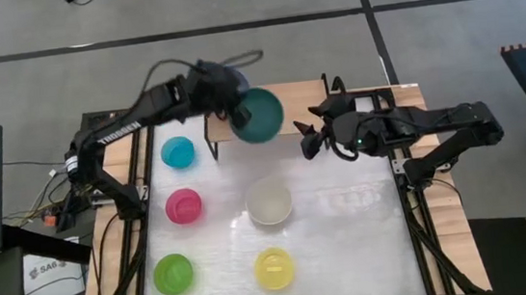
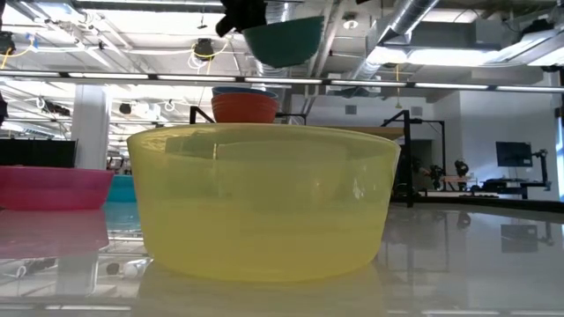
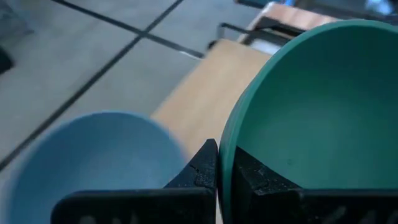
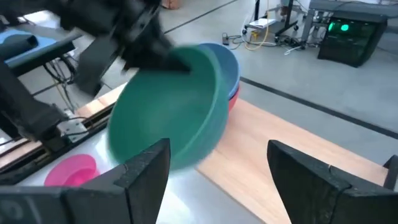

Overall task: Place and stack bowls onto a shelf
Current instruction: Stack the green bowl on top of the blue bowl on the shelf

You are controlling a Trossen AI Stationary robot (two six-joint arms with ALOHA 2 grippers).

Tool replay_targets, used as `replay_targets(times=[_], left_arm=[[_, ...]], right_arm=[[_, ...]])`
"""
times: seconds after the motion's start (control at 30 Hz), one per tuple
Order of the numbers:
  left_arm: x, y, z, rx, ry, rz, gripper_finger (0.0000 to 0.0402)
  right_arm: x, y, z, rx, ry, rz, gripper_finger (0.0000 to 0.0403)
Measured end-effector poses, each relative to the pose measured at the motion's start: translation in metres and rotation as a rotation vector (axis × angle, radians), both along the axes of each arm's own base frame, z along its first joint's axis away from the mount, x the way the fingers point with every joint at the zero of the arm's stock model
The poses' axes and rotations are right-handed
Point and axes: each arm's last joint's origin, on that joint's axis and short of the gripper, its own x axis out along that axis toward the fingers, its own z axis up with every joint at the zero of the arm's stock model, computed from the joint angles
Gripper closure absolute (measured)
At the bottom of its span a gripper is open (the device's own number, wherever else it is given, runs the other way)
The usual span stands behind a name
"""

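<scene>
My left gripper (image 1: 238, 114) is shut on the teal bowl (image 1: 260, 116), which it holds in the air over the left end of the wooden shelf (image 1: 297, 98). The bowl also shows high up in the low view (image 2: 284, 40). A blue bowl nested in a red bowl (image 2: 245, 106) rests on the shelf top just beside it; the blue bowl (image 3: 93, 165) shows in the left wrist view. My right gripper (image 1: 312, 133) is open and empty at the shelf's near edge, its fingers pointing toward the teal bowl (image 4: 174, 106). My left gripper pinches the teal bowl's rim (image 3: 227, 149), with one finger inside the bowl (image 3: 261, 180) and one outside (image 3: 202, 168). The bowl is lifted clear of the shelf and the table. It is tilted, with its opening up.
On the white tabletop stand the cyan bowl (image 1: 177, 152), the magenta bowl (image 1: 184, 206), the white bowl (image 1: 269, 203), the lime green bowl (image 1: 174, 273) and the yellow bowl (image 1: 275, 268). The shelf top (image 4: 292, 162) is bare to the right of the stack.
</scene>
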Motion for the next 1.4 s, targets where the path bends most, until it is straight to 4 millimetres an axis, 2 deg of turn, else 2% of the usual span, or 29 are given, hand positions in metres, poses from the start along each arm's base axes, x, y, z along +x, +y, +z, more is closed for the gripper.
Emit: replay_targets(times=[0.23, 0.5, 0.7, 0.83, 1.13, 1.4], left_arm=[[-0.031, 0.039, 0.018, 0.028, 0.053, 0.099, 0.0401], [-0.062, 0.081, 0.018, 0.004, 0.055, 0.168, 0.0401], [-0.077, 0.098, 0.018, -0.007, 0.050, 0.205, 0.0401], [-0.076, 0.103, 0.009, -0.035, 0.064, 0.186, 0.0401], [-0.061, 0.117, -0.035, -0.113, 0.178, 0.197, 0.0401], [-0.056, 0.122, -0.044, -0.173, 0.156, 0.206, 0.0367]], right_arm=[[-0.004, 0.004, -0.009, 0.062, 0.039, -0.022, 0.0112], [-0.008, 0.004, -0.014, 0.114, 0.048, -0.062, 0.0112], [-0.007, 0.003, -0.014, 0.115, 0.043, -0.066, 0.0112], [-0.007, -0.001, -0.014, 0.116, 0.041, -0.081, 0.0112], [-0.007, -0.005, -0.014, 0.120, 0.035, -0.096, 0.0112], [-0.006, -0.005, -0.014, 0.123, 0.033, -0.091, 0.0112]])
